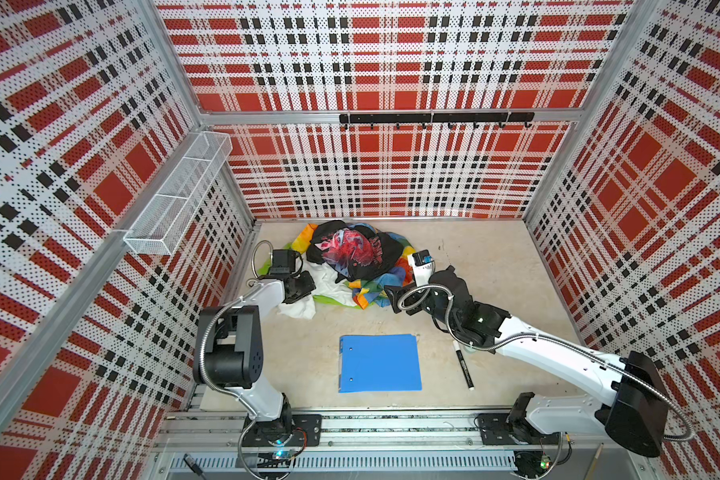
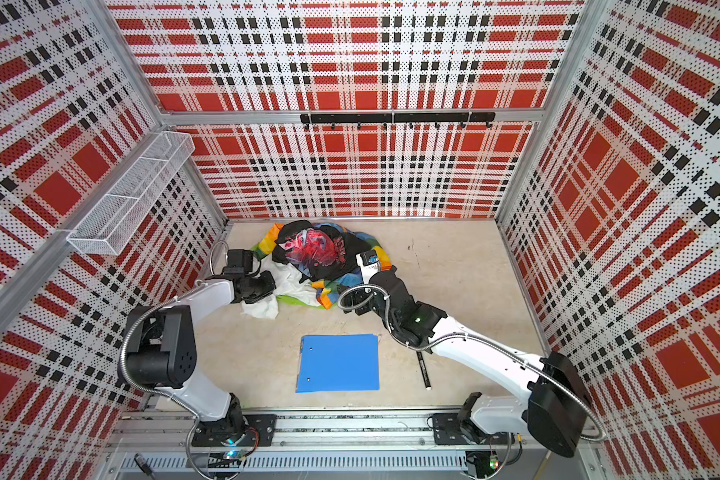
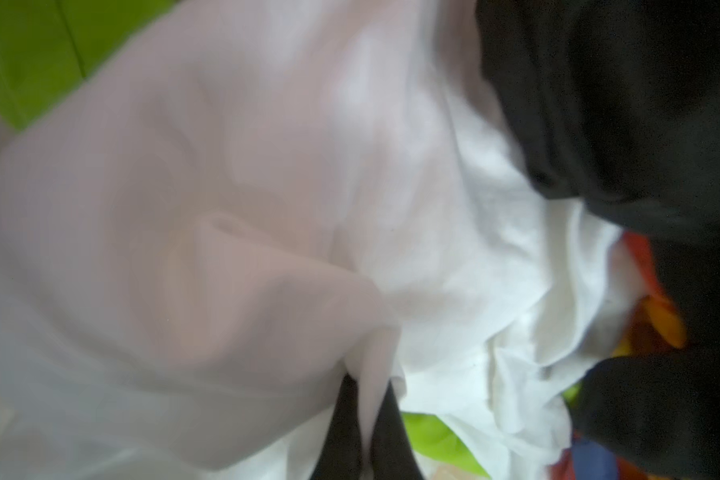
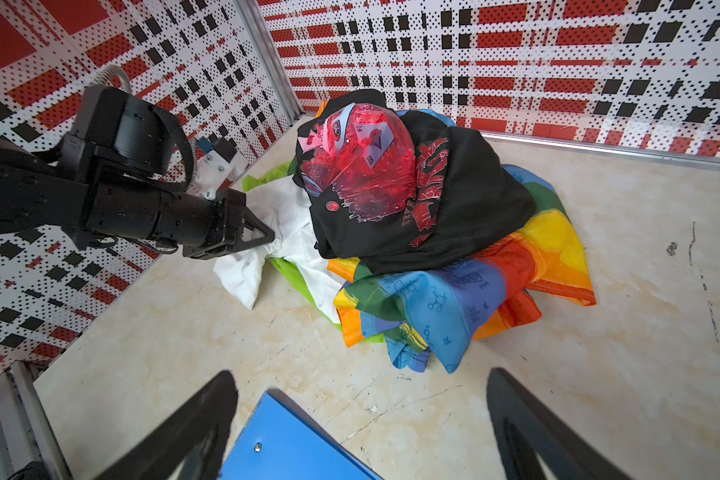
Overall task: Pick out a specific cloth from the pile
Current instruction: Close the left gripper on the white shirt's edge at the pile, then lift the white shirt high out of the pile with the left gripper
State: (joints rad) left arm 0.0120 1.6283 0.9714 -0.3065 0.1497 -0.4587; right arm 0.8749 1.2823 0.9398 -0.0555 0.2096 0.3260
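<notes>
1. One step looks done: the left claw (image 4: 267, 240) is pressed together on a bunched fold of the large, wrinkled plain white cloth (image 4: 242, 276). It pinches the cloth at the left edge of the pile (image 4: 433, 249) of mixed fabrics (the left wrist view shows white fabric squeezed between the dark fingers (image 3: 339, 436)).
2. The white cloth sits left of centre in both top views. Part of it spills onto the beige table (image 1: 495, 257). The rest is tucked under the black garment with red print (image 4: 466, 195) and lies over the lime green cloth (image 4: 267, 176).
3. The right claw (image 4: 360, 374) is spread wide and holds nothing, near the rainbow patchwork cloth (image 4: 454, 299).
4. The flat blue folder (image 1: 379, 363) lies apart at lower centre.
5. What is left, by my judgement: draw the white cloth free of the heap and set it apart (the black garment may drag along).
</notes>
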